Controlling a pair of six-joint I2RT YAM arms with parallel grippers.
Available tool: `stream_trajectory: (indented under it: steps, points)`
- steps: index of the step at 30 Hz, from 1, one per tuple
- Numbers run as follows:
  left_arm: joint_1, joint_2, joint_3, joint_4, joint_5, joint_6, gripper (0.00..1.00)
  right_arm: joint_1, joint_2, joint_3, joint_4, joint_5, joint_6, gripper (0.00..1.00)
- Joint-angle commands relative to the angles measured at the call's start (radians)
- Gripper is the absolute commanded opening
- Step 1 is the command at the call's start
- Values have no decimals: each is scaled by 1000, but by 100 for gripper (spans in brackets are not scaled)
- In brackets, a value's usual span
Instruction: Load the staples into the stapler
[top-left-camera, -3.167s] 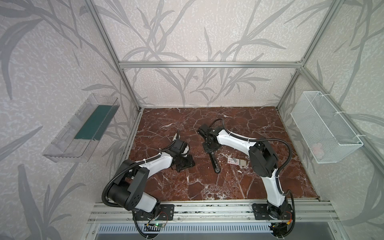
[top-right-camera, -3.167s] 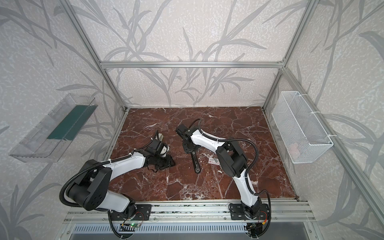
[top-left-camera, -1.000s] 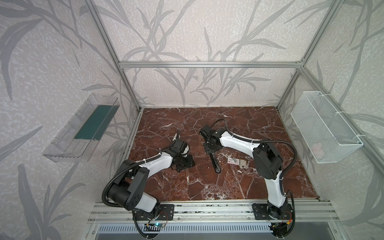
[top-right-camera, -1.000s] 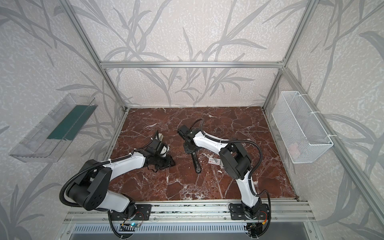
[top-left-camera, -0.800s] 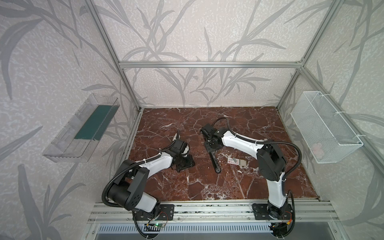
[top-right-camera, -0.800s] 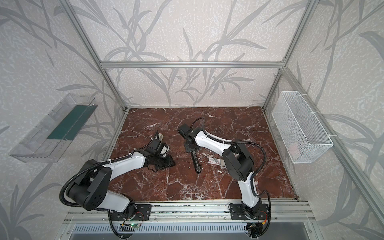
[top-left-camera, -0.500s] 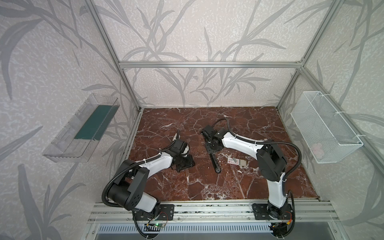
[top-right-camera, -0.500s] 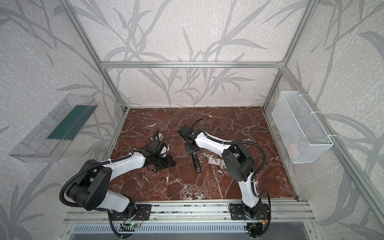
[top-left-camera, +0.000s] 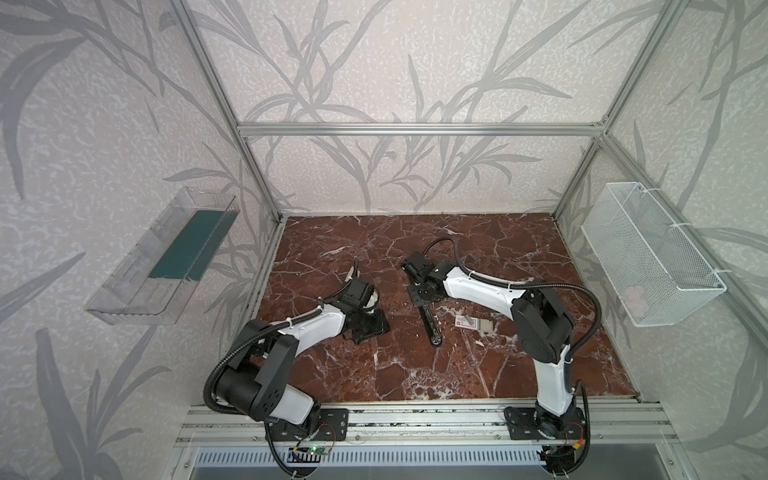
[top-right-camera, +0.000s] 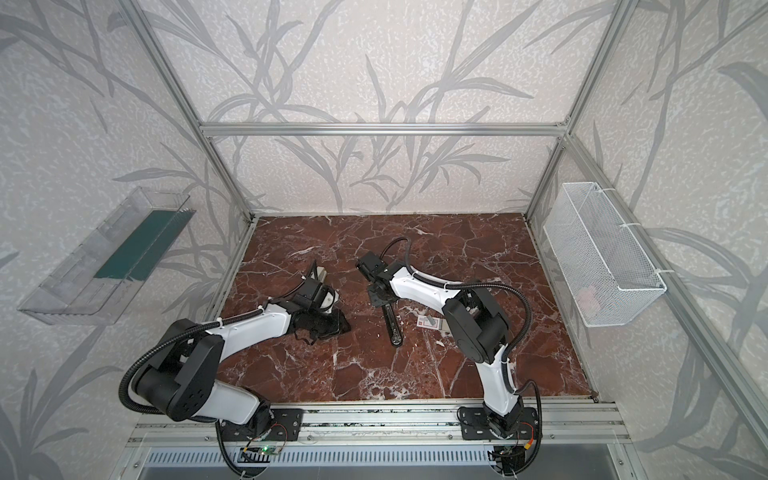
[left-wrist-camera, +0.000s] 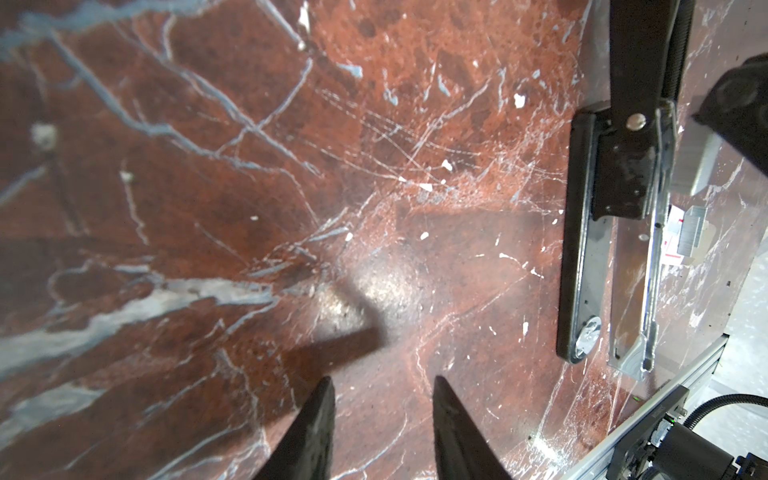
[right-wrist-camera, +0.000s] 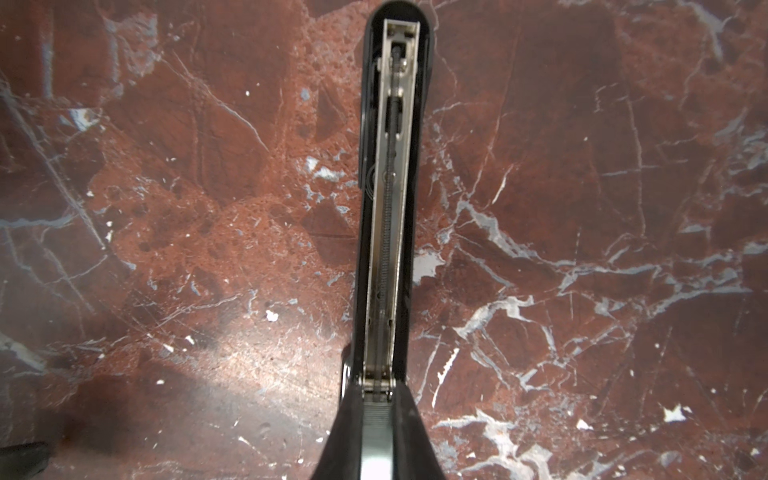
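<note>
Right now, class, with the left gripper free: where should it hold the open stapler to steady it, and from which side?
Probably the black base of the stapler, pinched across its narrow width from above, near the anvil end. It lies flat, long and slim, and the right gripper holding the staples crowds the hinge end.

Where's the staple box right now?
In both top views the staple box lies flat on the marble table, right of centre, just to the right of the open stapler.

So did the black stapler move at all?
No. The stapler still lies beside the white staple box, at the same spot on the marble table.
</note>
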Motion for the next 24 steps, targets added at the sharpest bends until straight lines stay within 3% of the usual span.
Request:
stream_trajectory:
  steps: [1, 24]
  points:
    - [6, 3, -5, -12, -8, 5, 41, 5, -25, -14, 15, 13, 6, 13]
    - [6, 5, -2, -15, -10, 6, 41, 11, -28, -54, 44, 16, 8, 13]
